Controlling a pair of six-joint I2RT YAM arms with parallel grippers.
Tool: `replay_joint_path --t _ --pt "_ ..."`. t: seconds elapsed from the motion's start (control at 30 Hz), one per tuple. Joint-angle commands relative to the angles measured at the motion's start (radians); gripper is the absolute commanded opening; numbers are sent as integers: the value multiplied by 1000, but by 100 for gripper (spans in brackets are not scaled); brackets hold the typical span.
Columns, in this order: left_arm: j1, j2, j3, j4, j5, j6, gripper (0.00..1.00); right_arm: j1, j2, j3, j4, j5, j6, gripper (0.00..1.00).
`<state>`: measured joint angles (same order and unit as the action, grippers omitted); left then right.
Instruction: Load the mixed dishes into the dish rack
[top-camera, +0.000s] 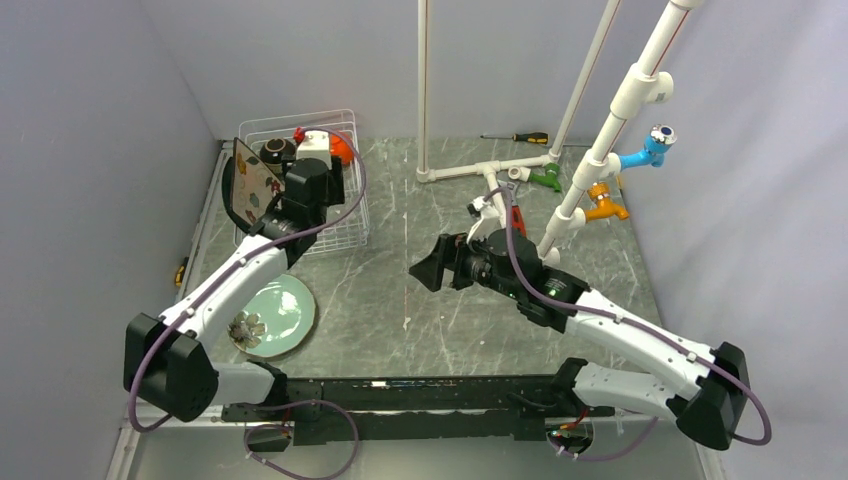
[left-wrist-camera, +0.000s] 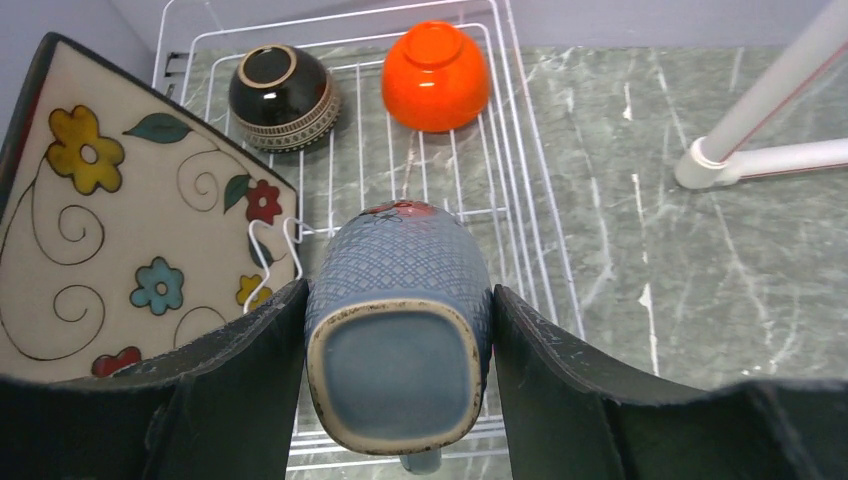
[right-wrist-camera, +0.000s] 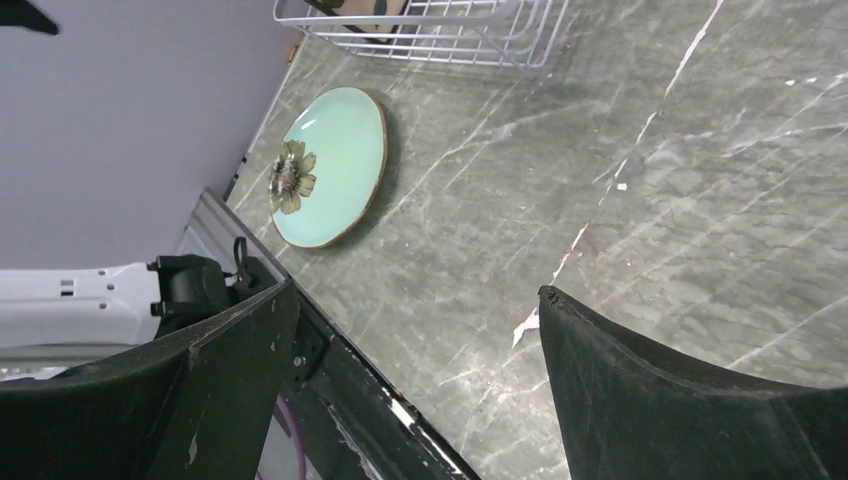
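My left gripper is over the white wire dish rack and shut on the blue-grey cup, which shows its underside. In the left wrist view the jaws press both sides of the cup above the rack wires. The cream square floral plate stands on edge to its left. The dark brown bowl and orange bowl sit upside down at the rack's far end. The pale green round plate lies flat on the table. My right gripper is open and empty mid-table.
A white pipe frame with blue, orange and green taps stands at the back right. A screwdriver lies by the back wall. The green plate and a rack corner show in the right wrist view.
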<state>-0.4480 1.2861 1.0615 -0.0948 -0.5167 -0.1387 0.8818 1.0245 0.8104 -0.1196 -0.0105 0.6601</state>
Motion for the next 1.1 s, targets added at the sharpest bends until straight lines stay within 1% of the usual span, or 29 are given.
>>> replay_joint_path --t 0.0,0.07,0.2,0.27,0.33,0.43,0.53,0.6,0.77,0.83,0.93,1.07 --pt "34 23 41 75 -9 25 0 3 -112 13 -42 8 -65 91" --pt "71 73 70 53 13 3 0 4 -152 -3 -61 64 -77 92" --pt "176 177 149 34 128 -59 0 2 -218 -9 -101 124 -107 92" --pt "223 243 202 35 177 -61 0 3 -242 -9 -113 142 -116 92" --pt "252 322 272 33 150 -32 0 2 -258 -11 -119 153 -123 92" --pt "269 463 424 -30 94 47 0 3 -274 -18 -122 159 -125 93" --pt "284 575 548 -82 130 66 0 2 -279 -20 -133 172 -124 92" --pt "288 635 615 -113 152 64 0 3 -274 -17 -142 184 -127 93" --pt "289 774 793 -256 90 5 0 2 -248 15 -165 213 -143 93" --pt "291 803 831 -277 84 -8 0 2 -241 18 -165 215 -146 93" --pt "292 835 845 -264 110 -1 0 2 -229 15 -159 216 -146 92" --pt "309 882 876 -298 115 -13 0 2 -217 14 -160 216 -139 92"
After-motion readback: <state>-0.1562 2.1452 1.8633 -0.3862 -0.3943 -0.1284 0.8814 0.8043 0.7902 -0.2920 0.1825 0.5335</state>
